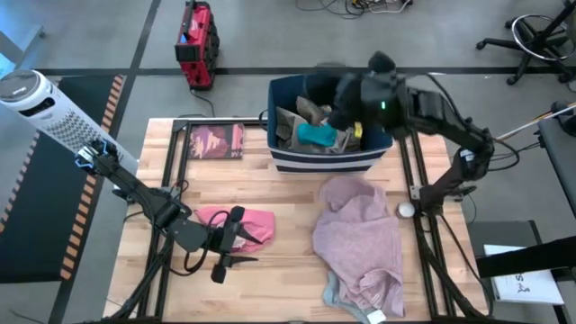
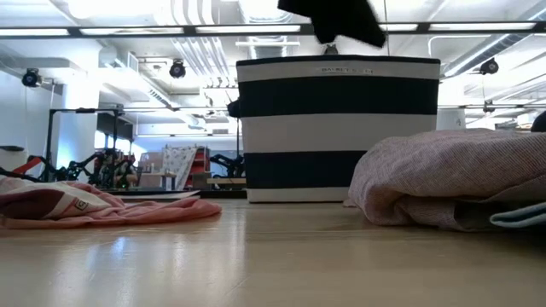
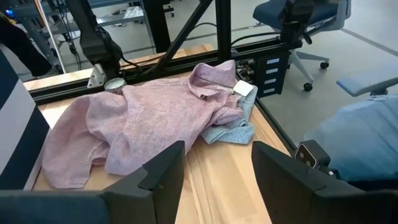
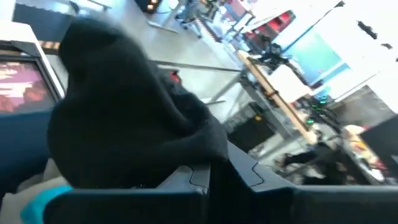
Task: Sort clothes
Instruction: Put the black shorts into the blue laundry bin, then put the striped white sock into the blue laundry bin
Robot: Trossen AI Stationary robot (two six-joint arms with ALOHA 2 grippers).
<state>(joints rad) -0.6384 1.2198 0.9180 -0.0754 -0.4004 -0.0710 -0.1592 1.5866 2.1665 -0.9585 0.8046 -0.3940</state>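
Note:
A navy-and-white striped basket (image 1: 324, 160) stands at the table's far middle and holds beige (image 1: 292, 121) and teal (image 1: 317, 135) pieces. My right gripper (image 1: 337, 110) hangs over the basket, shut on a black garment (image 4: 124, 124), which also shows above the basket's rim in the low view (image 2: 341, 21). A large mauve-pink garment (image 1: 360, 238) lies heaped on the table's right half, over a light blue-grey piece (image 3: 233, 132). A pink garment (image 1: 256, 223) lies flat at the near left. My left gripper (image 3: 217, 180) is open and empty beside it, well above the table. My right gripper holds the black garment from the side, over the basket's opening. The cloth bunches (image 4: 186, 134) over the fingers and hides the place of contact. The garment is lifted clear of the basket's rim and hangs around the gripper.
A flat dark-red booklet (image 1: 216, 141) lies at the table's far left. A small round white thing (image 1: 407, 210) sits at the right edge by the frame rail. A white tower fan (image 1: 45, 103) stands off the table's left. Bare wood shows along the near edge between the garments.

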